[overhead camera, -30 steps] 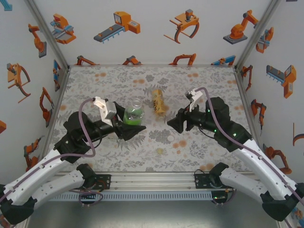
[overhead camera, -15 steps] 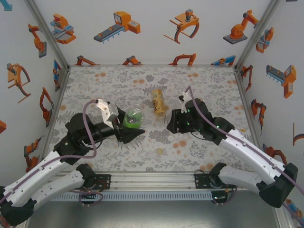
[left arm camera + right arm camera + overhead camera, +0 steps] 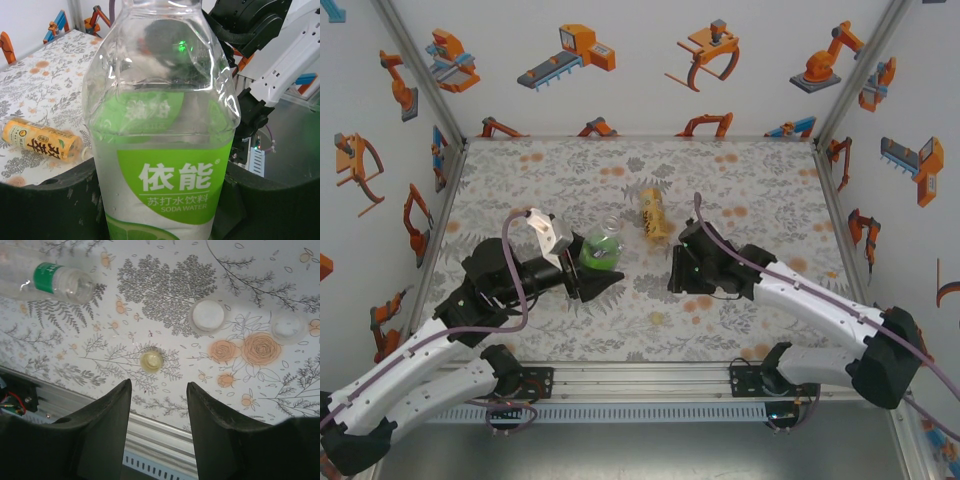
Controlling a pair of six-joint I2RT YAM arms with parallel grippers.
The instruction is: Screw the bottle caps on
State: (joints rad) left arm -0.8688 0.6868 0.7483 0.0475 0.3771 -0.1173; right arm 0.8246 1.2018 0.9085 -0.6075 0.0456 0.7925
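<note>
Top external view: on the left, my left gripper (image 3: 600,272) had stayed clamped on the green-labelled bottle (image 3: 601,248), drawing it back only slightly. The bottle's neck looked bare from above. To the right, my right gripper (image 3: 676,276) had swung in and dropped low over the table (image 3: 760,190). It now covered the spot where a white cap had lain in the open a second before, and its fingers had been narrowing. I judged that picking up a cap was just beginning, with no bottle capped yet.

In the left wrist view, the bottle between my fingers was thin, glossy clear plastic with squared shoulders and a smooth lime-green wrap. Beyond my fingers to the left, the amber bottle (image 3: 42,141) lay on its side, its label orange and yellow.

In the right wrist view, my matte black fingers (image 3: 107,425) stood apart with nothing between them. Far ahead and left lay a clear bottle (image 3: 50,280) with a green band, on its side. The pale yellowish cap (image 3: 151,361) sat just ahead of the gap. The white cap (image 3: 208,315) was farther ahead, toward my right finger. A third whitish cap (image 3: 287,326) lay well off to the right. All three were small flat discs on the floral print.
</note>
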